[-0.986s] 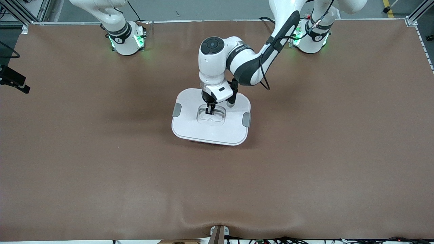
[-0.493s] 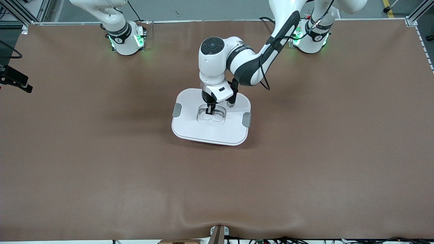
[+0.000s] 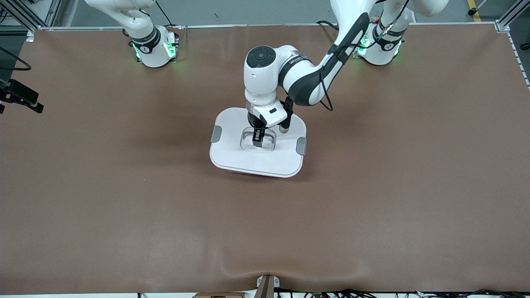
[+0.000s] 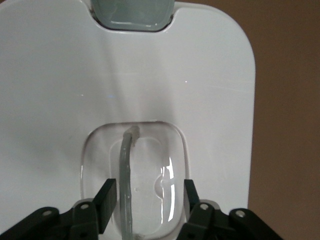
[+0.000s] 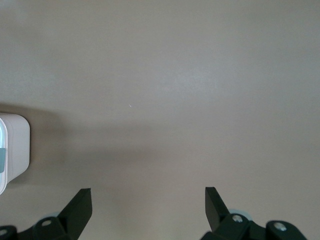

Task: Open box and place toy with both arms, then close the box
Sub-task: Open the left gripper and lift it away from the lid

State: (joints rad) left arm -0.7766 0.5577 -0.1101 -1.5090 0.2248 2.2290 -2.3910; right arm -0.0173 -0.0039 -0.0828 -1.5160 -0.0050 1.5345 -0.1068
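The box [image 3: 257, 142] sits closed near the middle of the brown worktop [image 3: 124, 198], with its white lid [image 3: 236, 153] seated on top and one grey side clip [image 3: 215, 134] toward the right arm's end and the other clip [image 3: 301, 145] toward the left arm's end. A recessed clear centre handle [image 3: 269, 142] occupies the middle of the lid. The left arm reaches from its base down over the box, and the left hand [image 3: 258, 140] points straight down into the handle recess. In the left wrist view, the left hand [image 4: 145, 202] has its fingers [image 4: 106, 197] apart, one on each side of the thin clear handle strip [image 4: 125, 185]; the strip runs between them with a visible gap to each finger, so the hand straddles the handle without clamping it. The same view shows the recess [image 4: 134, 175] directly under the hand and one grey clip [image 4: 132, 12] at the lid edge. The toy is not visible in any view. The right arm waits at its end of the worktop; its base, some of its white links and part of its black gripper show in the front view. In the right wrist view, the right hand [image 5: 148, 205] has its fingers [image 5: 80, 207] spread wide over bare worktop, holding nothing, with a corner of the box [image 5: 14, 150] showing at the edge of that view, well apart from the hand.
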